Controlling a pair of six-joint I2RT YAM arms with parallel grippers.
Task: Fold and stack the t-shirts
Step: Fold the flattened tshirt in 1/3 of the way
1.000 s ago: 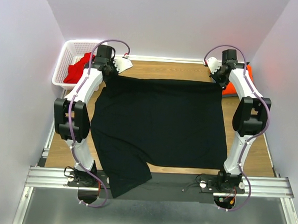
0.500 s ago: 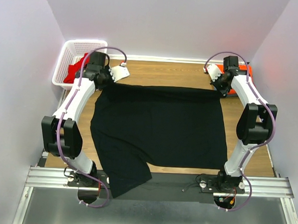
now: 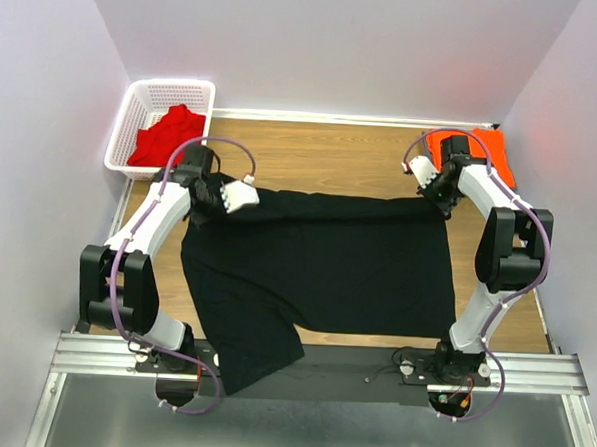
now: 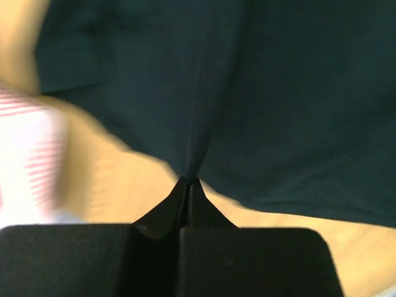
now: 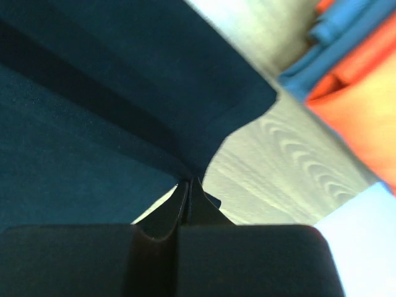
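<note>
1. Cloth is soft and limp here: the black t-shirt (image 3: 316,265) lies spread on the table (image 3: 332,150), and its near left part hangs over the front edge
2. The left gripper (image 4: 187,182) is pinched tight on the far left edge of it, and the right gripper (image 5: 189,182) is pinched on the far right corner
3. I judge it light but floppy; it will sag between two holds, so corners and hems are the best places to take
4. The orange t-shirt (image 3: 482,153) lies at the far right, and the red t-shirt (image 3: 168,137) is in the basket (image 3: 134,110)
</note>
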